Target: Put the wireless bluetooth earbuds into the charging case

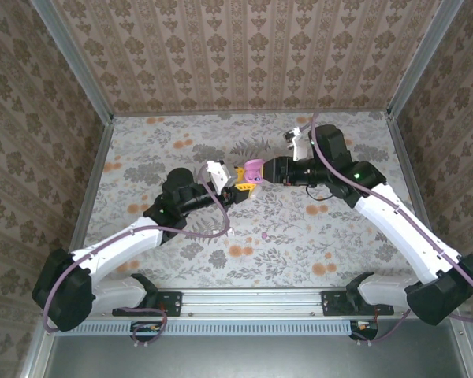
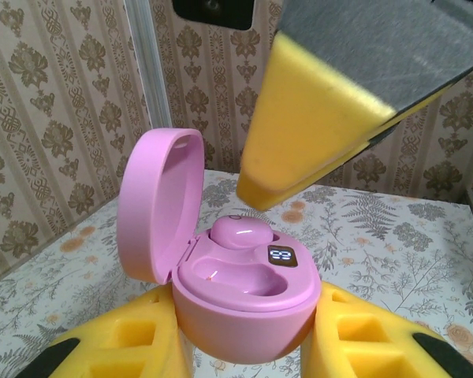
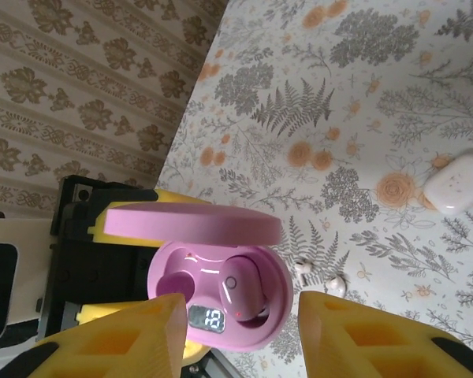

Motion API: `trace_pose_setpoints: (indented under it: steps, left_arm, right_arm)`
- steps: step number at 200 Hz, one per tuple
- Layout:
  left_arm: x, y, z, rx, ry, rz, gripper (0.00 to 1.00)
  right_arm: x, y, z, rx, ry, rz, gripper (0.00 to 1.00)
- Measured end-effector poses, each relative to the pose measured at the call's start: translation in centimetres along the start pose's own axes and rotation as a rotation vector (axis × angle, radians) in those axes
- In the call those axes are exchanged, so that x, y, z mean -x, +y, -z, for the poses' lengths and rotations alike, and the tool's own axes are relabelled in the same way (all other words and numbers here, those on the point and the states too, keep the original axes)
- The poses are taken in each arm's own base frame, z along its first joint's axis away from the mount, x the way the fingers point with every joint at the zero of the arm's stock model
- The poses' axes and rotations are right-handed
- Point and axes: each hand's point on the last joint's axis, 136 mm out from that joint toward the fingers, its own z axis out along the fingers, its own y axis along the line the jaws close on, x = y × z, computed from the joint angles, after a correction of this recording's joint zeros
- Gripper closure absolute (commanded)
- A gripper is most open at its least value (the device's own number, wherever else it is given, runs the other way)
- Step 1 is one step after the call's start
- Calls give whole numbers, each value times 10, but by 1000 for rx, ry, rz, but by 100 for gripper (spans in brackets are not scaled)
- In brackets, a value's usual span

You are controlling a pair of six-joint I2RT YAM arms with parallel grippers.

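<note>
Magenta charging case [image 2: 236,295], lid raised, one earbud [image 2: 240,232] seated inside; display [image 3: 207,318] reads "18". The left gripper [image 2: 244,342] clamps it; the right gripper [image 3: 236,315] has its jaws apart.

Pink charging case [image 2: 244,315] open (lid upright); one pink earbud [image 2: 240,232] seated inside.

Left arm [image 1: 126,240] and right arm [image 1: 394,220]: white links, black joints, purple cables [image 1: 213,234]. Left gripper [image 2: 244,315], right gripper [image 3: 240,315]: yellow fingers [image 2: 126,346].

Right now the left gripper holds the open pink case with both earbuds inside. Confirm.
Only one earbud sits inside the open pink case; the other slot is empty, as the left wrist view shows. The left gripper does hold it.
</note>
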Motion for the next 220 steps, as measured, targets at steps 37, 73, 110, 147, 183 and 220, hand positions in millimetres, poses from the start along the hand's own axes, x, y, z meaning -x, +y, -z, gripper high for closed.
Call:
trace_pose_setpoints:
  steps: [37,73,110,147,183,220]
  left_arm:
    - [1,-1,2,1,0,0,70]
    - [0,-1,2,0,4,2,70]
    - [3,-1,3,1,-3,-2,70]
    - [11,-2,7,4,-20,-18,70]
    - [15,-3,10,12,-27,-30,70]
    - [29,-1,20,50,-54,-51,70]
  right_arm:
    - [-3,-7,-10,-9,30,-16,58]
    - [-4,-6,-9,-6,31,-21,57]
    - [4,-4,13,5,-38,-35,55]
    - [10,-11,57,-22,-171,-57,56]
    - [-15,-51,51,-135,-125,-157,57]
    - [-69,-101,22,-259,56,-324,60]
